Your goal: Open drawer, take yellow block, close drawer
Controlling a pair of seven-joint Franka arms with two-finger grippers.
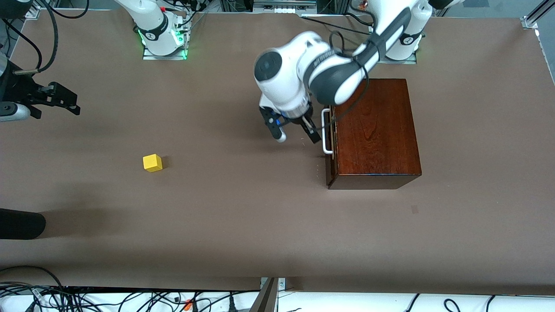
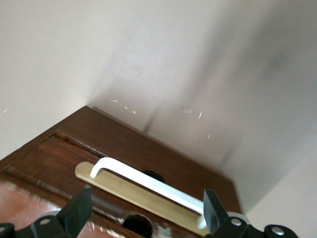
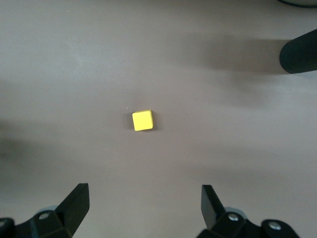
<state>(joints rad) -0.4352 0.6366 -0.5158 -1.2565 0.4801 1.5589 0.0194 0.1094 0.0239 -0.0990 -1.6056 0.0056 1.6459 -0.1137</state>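
The dark wooden box (image 1: 377, 130) stands toward the left arm's end of the table. Its drawer (image 1: 330, 149) sits flush in the box, and the white bar handle (image 1: 326, 132) faces the table's middle. My left gripper (image 1: 295, 133) hangs open just in front of that handle, not touching it. In the left wrist view the handle (image 2: 148, 181) lies between the spread fingers of the left gripper (image 2: 146, 198). The yellow block (image 1: 152, 163) sits on the bare table toward the right arm's end. My right gripper (image 1: 74, 102) waits open, up in the air. Its wrist view shows the block (image 3: 142, 120) ahead of the right gripper (image 3: 143, 193).
A black rounded object (image 1: 21, 224) juts in over the table at the right arm's end, nearer the front camera than the block; it also shows as a black shape (image 3: 299, 52) in the right wrist view. Cables (image 1: 130, 299) run along the table's near edge.
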